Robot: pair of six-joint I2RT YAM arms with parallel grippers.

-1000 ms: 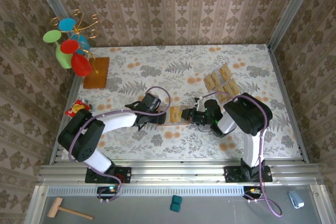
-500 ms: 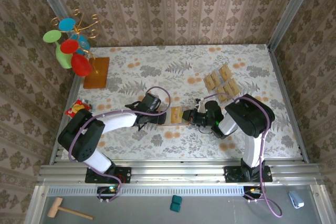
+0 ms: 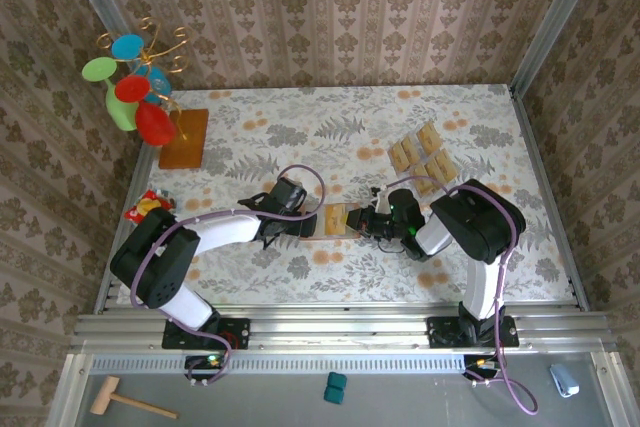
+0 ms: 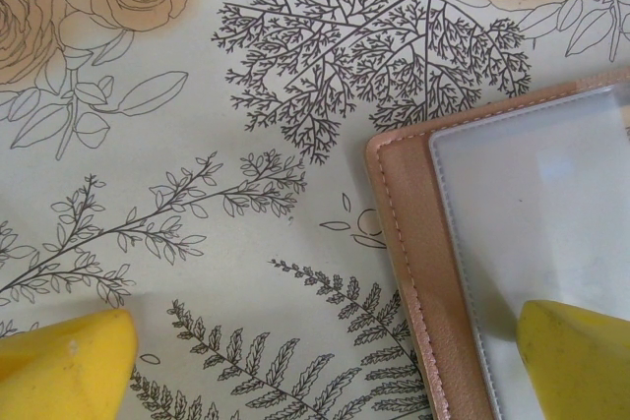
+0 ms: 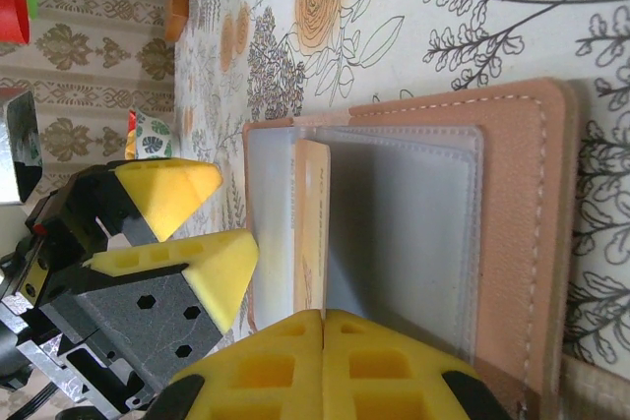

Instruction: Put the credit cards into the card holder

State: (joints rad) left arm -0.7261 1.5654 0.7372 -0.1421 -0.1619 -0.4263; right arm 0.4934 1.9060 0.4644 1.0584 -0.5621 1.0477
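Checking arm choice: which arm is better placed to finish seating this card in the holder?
Right. The right gripper is shut on a credit card standing between the clear sleeves of the card holder; the left gripper is open, one finger over it.

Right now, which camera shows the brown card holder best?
The right wrist view: the card holder lies open, clear sleeves showing, with a credit card edge-on, pinched by the right gripper. The left wrist view gives one stitched corner; the top view, a small distant patch.

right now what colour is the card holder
Card holder: pinkish-brown, pale stitching; right wrist view best.
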